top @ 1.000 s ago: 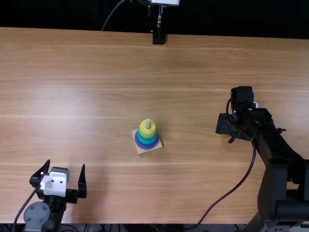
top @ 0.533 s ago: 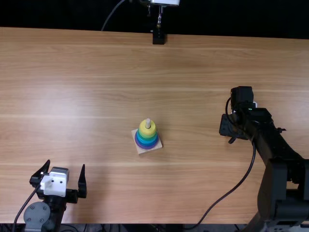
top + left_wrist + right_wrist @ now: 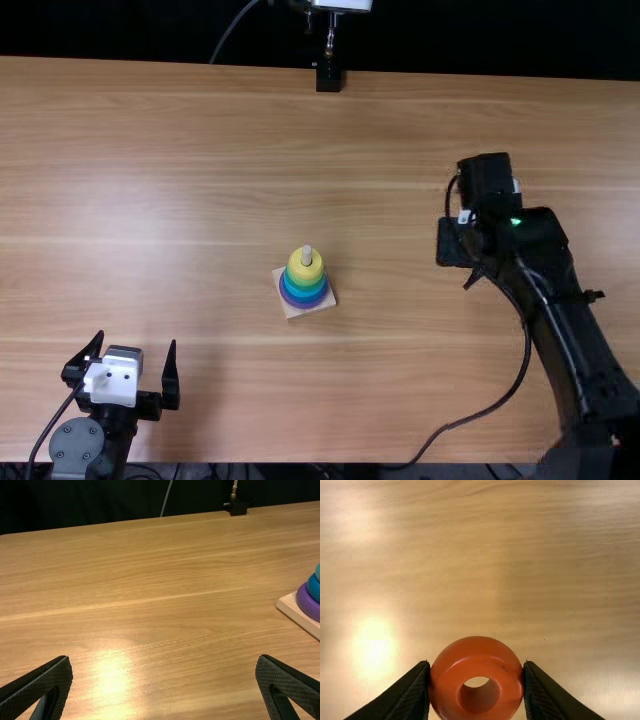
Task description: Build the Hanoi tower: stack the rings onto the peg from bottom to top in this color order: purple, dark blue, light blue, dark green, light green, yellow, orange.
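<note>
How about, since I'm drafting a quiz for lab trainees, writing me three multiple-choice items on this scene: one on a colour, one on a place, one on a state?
1. What colour is the highest ring on the peg?
A) Purple
B) Dark blue
C) Yellow

2. Where is the orange ring?
A) Lying flat on the table
B) Between the fingers of the right hand
C) At the bottom of the stack

3. How is the left hand?
A) Open and empty
B) Shut with nothing in it
C) Shut on a ring

Key:
1. C: in the top view, the yellow ring is uppermost, the peg's tip poking out above it.
2. B: the right wrist view shows a finger against each side of it.
3. A: the left wrist view shows its fingers far apart, nothing between them.
</note>
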`<act>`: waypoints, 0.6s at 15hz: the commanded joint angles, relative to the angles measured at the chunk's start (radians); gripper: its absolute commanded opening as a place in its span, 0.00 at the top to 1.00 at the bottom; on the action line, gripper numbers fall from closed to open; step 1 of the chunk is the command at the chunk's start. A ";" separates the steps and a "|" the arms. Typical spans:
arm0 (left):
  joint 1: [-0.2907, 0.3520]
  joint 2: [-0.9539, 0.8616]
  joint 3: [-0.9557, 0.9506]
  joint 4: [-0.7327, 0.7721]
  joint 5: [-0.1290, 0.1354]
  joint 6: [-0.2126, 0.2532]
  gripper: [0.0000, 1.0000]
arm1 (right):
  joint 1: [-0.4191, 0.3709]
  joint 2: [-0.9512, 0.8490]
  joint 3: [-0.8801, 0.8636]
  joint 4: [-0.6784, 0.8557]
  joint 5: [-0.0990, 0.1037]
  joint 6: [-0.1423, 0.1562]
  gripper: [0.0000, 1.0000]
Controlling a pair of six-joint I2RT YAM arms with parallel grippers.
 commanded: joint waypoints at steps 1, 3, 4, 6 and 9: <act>0.013 -0.012 -0.105 -0.077 0.009 0.017 0.00 | 0.058 -0.019 0.099 -0.094 -0.050 -0.004 1.00; 0.013 -0.012 -0.105 -0.077 0.009 0.017 0.00 | 0.136 -0.019 0.226 -0.232 -0.059 -0.003 1.00; 0.013 -0.012 -0.105 -0.077 0.009 0.017 0.00 | 0.182 -0.019 0.281 -0.278 -0.059 -0.003 1.00; 0.013 -0.012 -0.105 -0.077 0.009 0.017 0.00 | 0.267 -0.019 0.387 -0.322 -0.059 -0.003 1.00; 0.013 -0.012 -0.105 -0.077 0.009 0.017 0.00 | 0.406 -0.010 0.510 -0.343 -0.059 0.009 1.00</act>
